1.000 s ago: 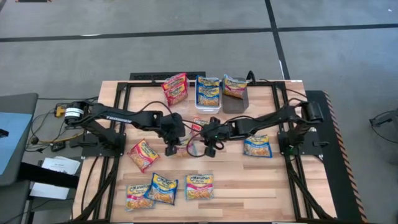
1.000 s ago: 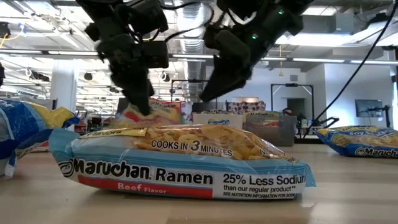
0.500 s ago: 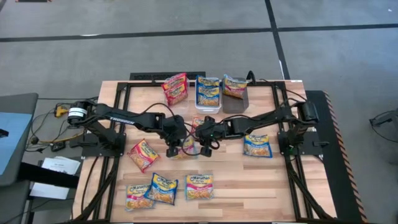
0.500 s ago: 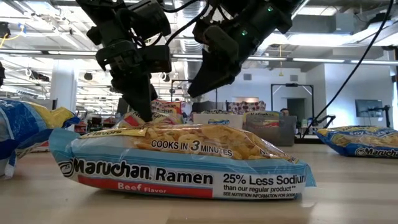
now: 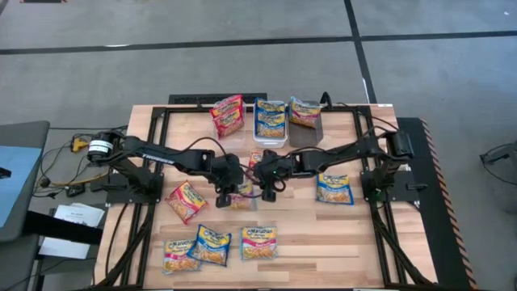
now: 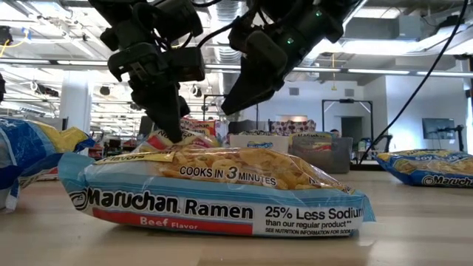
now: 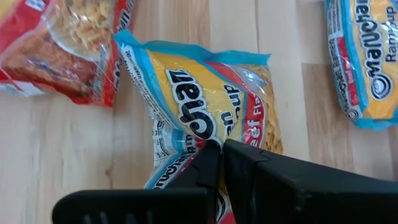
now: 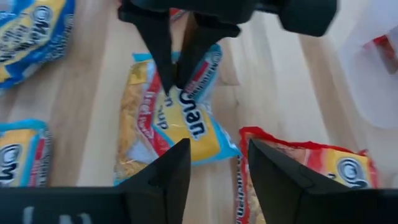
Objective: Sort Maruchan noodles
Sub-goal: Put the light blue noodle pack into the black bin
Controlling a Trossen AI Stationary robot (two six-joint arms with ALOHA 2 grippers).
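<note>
A blue-edged Maruchan noodle packet (image 7: 205, 87) lies crumpled at the middle of the table (image 5: 241, 199), between my two grippers. My left gripper (image 7: 221, 152) is shut on it and stands on its left side in the high view (image 5: 225, 194). My right gripper (image 8: 217, 155) hovers just to the packet's right (image 5: 266, 189). It is open, with nothing between its fingers. The right wrist view also shows my left gripper's fingers (image 8: 163, 56) meeting on the packet (image 8: 180, 124). A red packet (image 8: 311, 168) lies close beside it. My left gripper pinches a raised crease of the wrapper (image 7: 202, 140) near the packet's middle between its two fingers. The fingers slant down from the table's left. The packet's far part (image 7: 186, 56) lies on the wood; I cannot tell whether the pinched part is lifted clear.
Three small bins stand at the far edge: one with a red packet (image 5: 228, 115), a white one (image 5: 271, 121) with blue packets, a dark one (image 5: 305, 121) with a yellow-orange packet. Loose packets lie at the left (image 5: 186, 200), the right (image 5: 334, 190) and the near edge (image 5: 258, 242).
My right gripper has edged toward the table's left, nearer my left gripper. The blue packet at my left gripper's fingers shows more fully between the two grippers than a second ago.
</note>
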